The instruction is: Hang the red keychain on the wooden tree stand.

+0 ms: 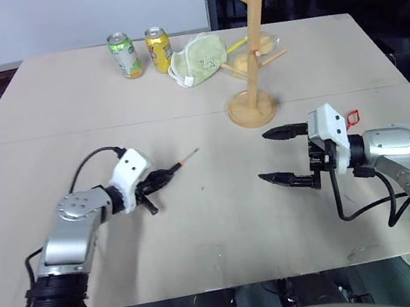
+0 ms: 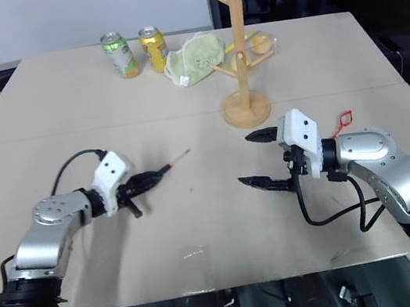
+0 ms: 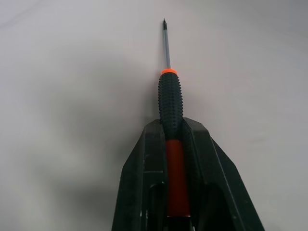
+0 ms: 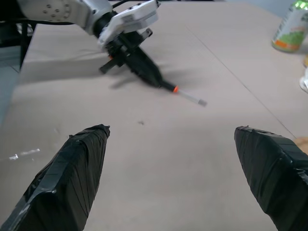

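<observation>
Nearest in the head view, the left gripper [image 1: 160,179] pinches a slim screwdriver with orange-and-black handle [image 1: 177,164], the wrong item; keeping it risks never fetching the thin red wire keychain loop [image 1: 352,118], which lies on the table just right of the right gripper [image 1: 289,156]. That gripper's fingers are spread wide, pointing left, away from the loop. The tall light-wood tree stand [image 1: 251,50] rises far behind.

From the left wrist, both fingers [image 3: 144,178] press the handle.

From the right wrist, the taped fingertips [image 4: 82,159] stand apart.
</observation>
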